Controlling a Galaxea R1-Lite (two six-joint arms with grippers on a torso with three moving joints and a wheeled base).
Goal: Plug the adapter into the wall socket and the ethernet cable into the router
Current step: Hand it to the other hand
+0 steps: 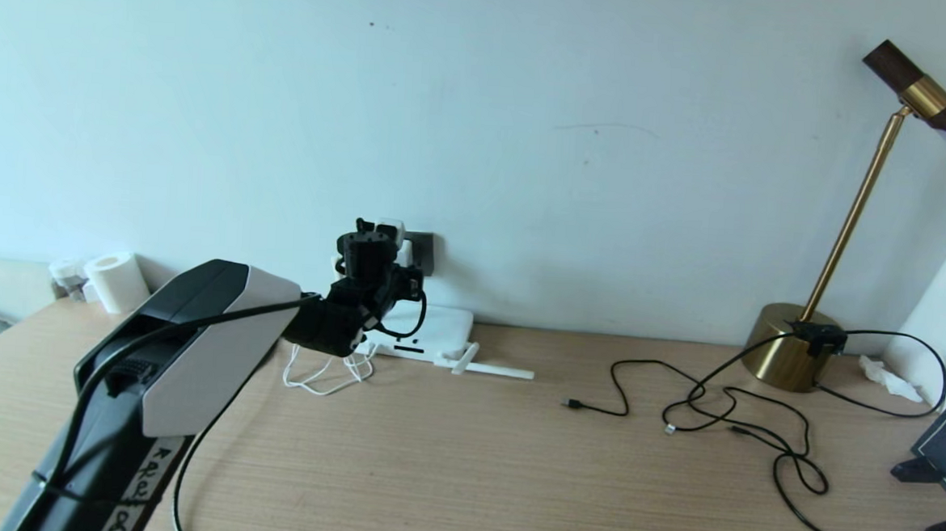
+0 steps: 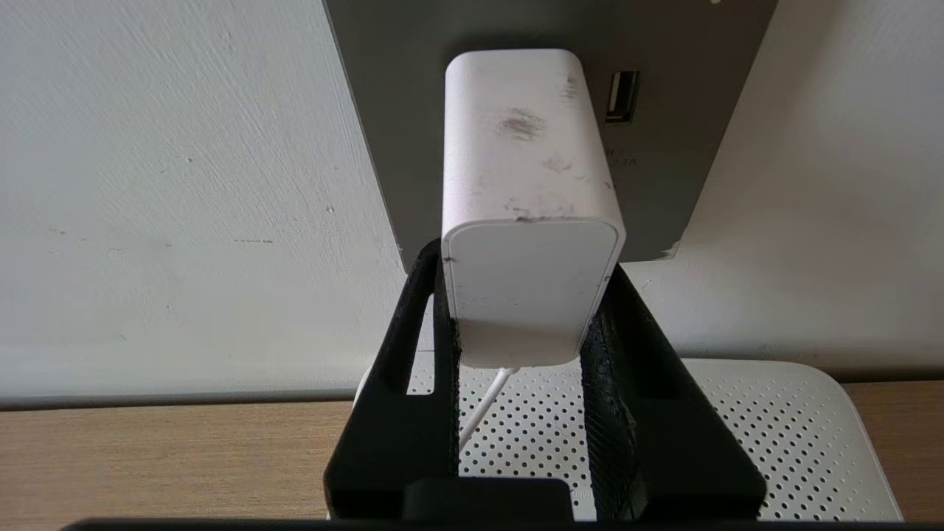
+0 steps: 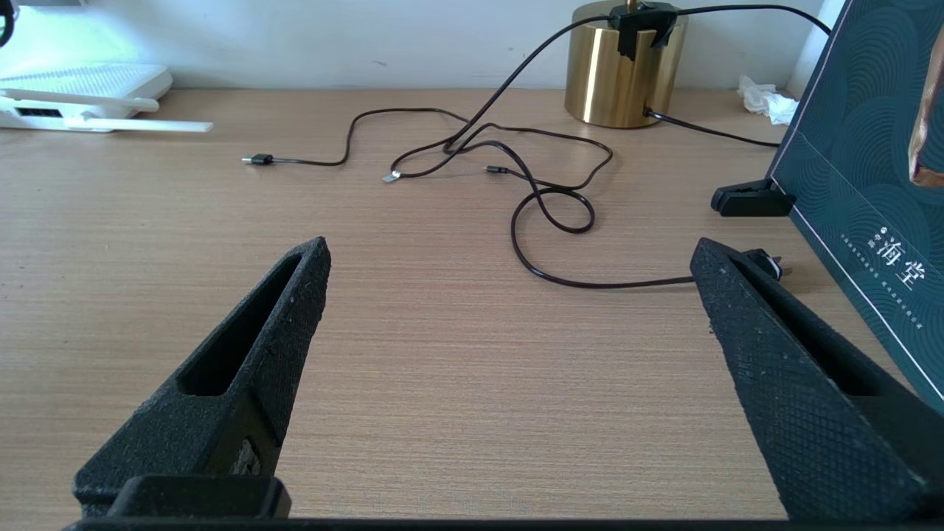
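Left end effector (image 2: 520, 324): clenched on the adapter (image 2: 527, 199), held against the wall socket (image 2: 664, 184) above the table's back edge.
Seating: pins hidden; cannot tell whether fully home.
Risk: releasing before full seating likely drops the adapter onto the router (image 2: 774, 435) directly below; a tilted push could jam the pins.
Cord: thin white cord (image 1: 321, 375) piled at the router's left end, may snag on withdrawal.
Router: flat at the table's back edge, antenna (image 1: 488, 367) lying toward the middle.
Ethernet cable: not identified with certainty among the black cables (image 1: 756, 418) tangled right of centre.
Lamp (image 1: 792, 355): brass base near the back right corner.
Right end effector (image 3: 509, 324): released, spread wide, well above the table.
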